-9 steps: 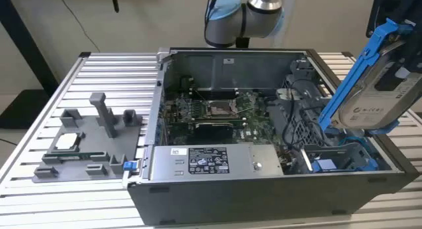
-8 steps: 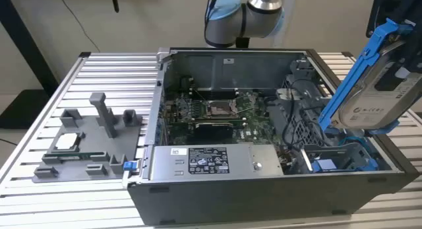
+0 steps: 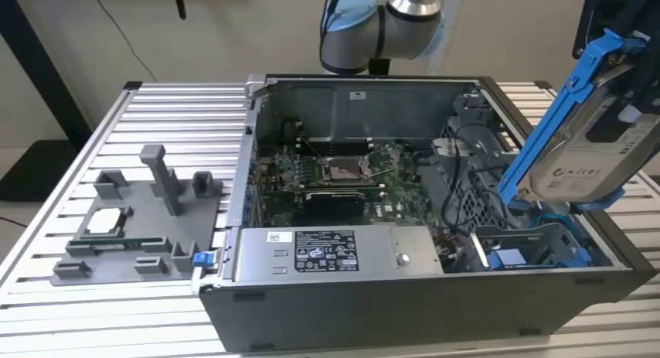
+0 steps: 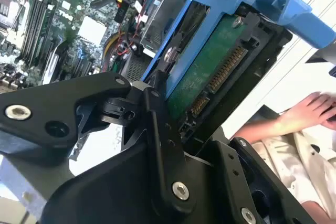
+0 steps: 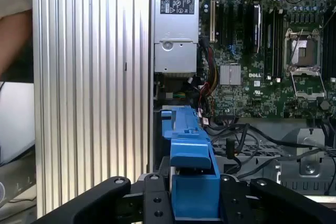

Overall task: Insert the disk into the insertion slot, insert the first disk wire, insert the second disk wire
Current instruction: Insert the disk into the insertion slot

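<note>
Black jointed gripper (image 5: 195,192) is clamped tight on the silver-grey hard disk (image 3: 577,153) in its bright blue plastic carrier. It holds the disk tilted in the air above the grey perforated insertion slot (image 3: 531,243) in the open dark-grey computer case (image 3: 413,311). I'd say nothing is seated yet: the disk is out and both wire steps remain.
</note>
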`<state>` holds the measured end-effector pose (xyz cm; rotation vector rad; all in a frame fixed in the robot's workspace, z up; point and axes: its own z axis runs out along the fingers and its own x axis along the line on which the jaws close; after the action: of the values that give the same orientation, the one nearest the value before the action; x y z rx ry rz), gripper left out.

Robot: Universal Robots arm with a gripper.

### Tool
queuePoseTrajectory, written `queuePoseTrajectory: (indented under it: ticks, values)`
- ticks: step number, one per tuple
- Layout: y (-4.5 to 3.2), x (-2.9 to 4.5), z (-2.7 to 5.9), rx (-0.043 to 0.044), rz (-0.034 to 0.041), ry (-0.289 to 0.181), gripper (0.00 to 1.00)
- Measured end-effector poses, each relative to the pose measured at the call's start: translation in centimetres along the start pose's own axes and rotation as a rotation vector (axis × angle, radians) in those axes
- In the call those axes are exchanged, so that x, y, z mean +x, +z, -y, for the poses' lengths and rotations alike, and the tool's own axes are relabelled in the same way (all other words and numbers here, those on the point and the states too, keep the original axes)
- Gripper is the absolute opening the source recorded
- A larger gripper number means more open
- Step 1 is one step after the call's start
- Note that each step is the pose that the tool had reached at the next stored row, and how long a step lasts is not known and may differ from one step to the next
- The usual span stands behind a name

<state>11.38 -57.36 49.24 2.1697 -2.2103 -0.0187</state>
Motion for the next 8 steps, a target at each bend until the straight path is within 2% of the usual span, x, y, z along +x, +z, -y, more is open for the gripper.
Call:
queuePoseTrajectory:
  ticks: [4, 8]
  values:
    - [0.14, 0.02, 0.00, 0.0023, 0.0001, 0.000, 0.00]
    - [0.62, 0.14, 0.02, 0.0133, 0.0003, 0.000, 0.00]
